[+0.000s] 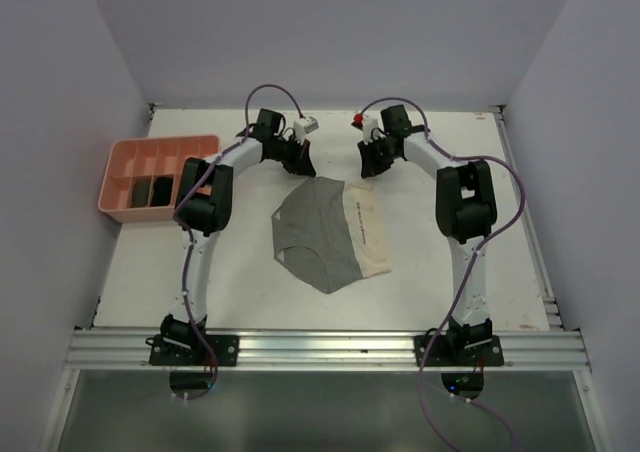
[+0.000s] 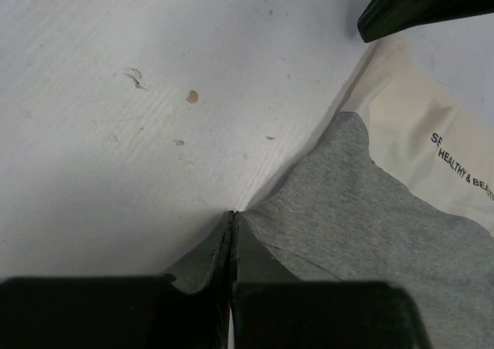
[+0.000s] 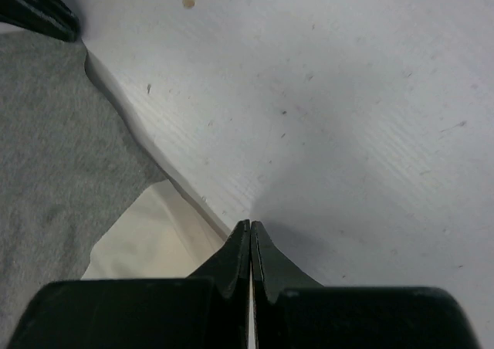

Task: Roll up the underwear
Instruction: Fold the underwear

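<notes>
One piece of underwear (image 1: 322, 234) lies flat mid-table, grey with a cream printed waistband (image 1: 368, 227) along its right side. My left gripper (image 1: 301, 164) is at its far left corner. In the left wrist view the gripper (image 2: 233, 215) is shut, with the grey cloth (image 2: 363, 218) running right into the seam between the tips. My right gripper (image 1: 372, 166) is at the far right corner. In the right wrist view it (image 3: 250, 224) is shut at the edge of the cream band (image 3: 154, 237), which passes under its left finger.
A pink compartment tray (image 1: 130, 157) stands at the left edge of the table, with dark rolled pieces (image 1: 150, 189) in its front compartments. White walls enclose the table on three sides. Each wrist view shows the other gripper's black fingers (image 2: 424, 5) (image 3: 35, 9) close by.
</notes>
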### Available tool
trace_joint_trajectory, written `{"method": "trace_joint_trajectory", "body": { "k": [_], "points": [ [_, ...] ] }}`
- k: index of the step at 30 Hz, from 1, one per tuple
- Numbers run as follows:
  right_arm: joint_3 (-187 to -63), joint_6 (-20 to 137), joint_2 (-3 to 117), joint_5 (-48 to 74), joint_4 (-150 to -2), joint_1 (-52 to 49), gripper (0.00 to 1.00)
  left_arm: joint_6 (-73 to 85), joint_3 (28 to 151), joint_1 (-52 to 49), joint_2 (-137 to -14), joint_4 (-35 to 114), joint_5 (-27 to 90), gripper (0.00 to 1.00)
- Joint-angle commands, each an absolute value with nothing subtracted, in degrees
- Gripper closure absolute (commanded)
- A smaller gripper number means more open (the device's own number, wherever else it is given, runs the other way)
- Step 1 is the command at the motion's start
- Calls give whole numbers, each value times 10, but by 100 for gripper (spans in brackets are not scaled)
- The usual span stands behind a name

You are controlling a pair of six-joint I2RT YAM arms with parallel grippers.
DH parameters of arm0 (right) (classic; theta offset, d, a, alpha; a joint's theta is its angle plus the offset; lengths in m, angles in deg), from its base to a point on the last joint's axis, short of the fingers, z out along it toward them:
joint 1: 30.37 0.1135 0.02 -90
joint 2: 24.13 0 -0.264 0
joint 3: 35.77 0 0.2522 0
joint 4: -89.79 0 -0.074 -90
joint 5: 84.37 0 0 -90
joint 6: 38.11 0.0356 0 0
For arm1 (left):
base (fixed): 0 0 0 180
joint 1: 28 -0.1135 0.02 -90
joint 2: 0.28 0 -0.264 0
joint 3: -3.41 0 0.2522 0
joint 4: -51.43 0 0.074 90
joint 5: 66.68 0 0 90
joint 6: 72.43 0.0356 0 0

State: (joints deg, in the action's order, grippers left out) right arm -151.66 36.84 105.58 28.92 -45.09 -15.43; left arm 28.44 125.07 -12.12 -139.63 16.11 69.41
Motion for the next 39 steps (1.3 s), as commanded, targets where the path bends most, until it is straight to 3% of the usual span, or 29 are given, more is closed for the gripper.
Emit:
{"method": "trace_joint_trajectory", "body": {
  "k": [1,5,7,8,9,12,15,31,33,39],
  "points": [
    [-1570,373,1057,259,-445,-156,100,276,1295,-124,-1430,139,673,100],
    [-1584,376,1045,257,-437,-156,97,281,1307,-124,-1426,139,674,100],
    [-1583,371,1035,272,-426,-156,74,291,1305,-124,-1420,135,681,100],
    [-1573,369,1031,274,-423,-156,56,294,1305,-124,-1420,131,682,100],
    [-1567,367,1027,279,-422,-156,51,297,1302,-124,-1418,125,682,83],
    [-1545,354,1015,288,-421,-157,44,305,1278,-124,-1403,132,681,56],
    [-1537,339,1012,294,-417,-157,43,307,1260,-124,-1390,143,679,50],
    [-1512,275,1023,315,-395,-160,46,327,1262,-124,-1410,110,701,45],
    [-1510,269,1029,316,-394,-160,49,330,1257,-124,-1411,111,692,45],
    [-1499,261,1037,303,-396,-159,74,332,1266,-120,-1421,110,696,46]
  ]
}}
